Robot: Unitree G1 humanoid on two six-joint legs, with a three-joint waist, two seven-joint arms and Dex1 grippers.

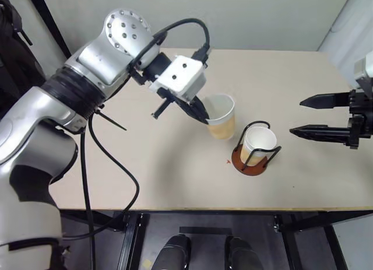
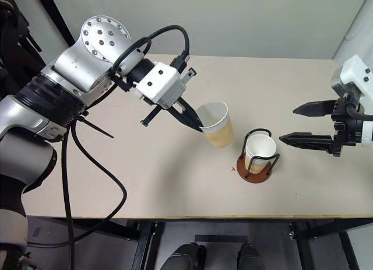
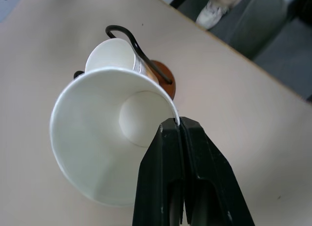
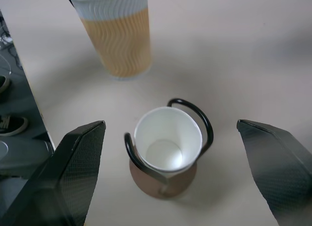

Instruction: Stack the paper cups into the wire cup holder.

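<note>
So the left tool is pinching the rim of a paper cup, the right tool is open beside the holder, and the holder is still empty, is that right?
Not quite. The holder is not empty: a cup already sits upright inside its wire loops, as the right wrist view shows. The rest holds: the left tool is shut on the rim of the other cup, and the right tool is open beside the holder.

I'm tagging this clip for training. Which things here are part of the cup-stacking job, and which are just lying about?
Part of the job:
- paper cup pinched at its rim by the shut left claw
- paper cup already in the wire cup holder
- open right claw, holding nothing

Just lying about:
- small red mark on the table
</note>
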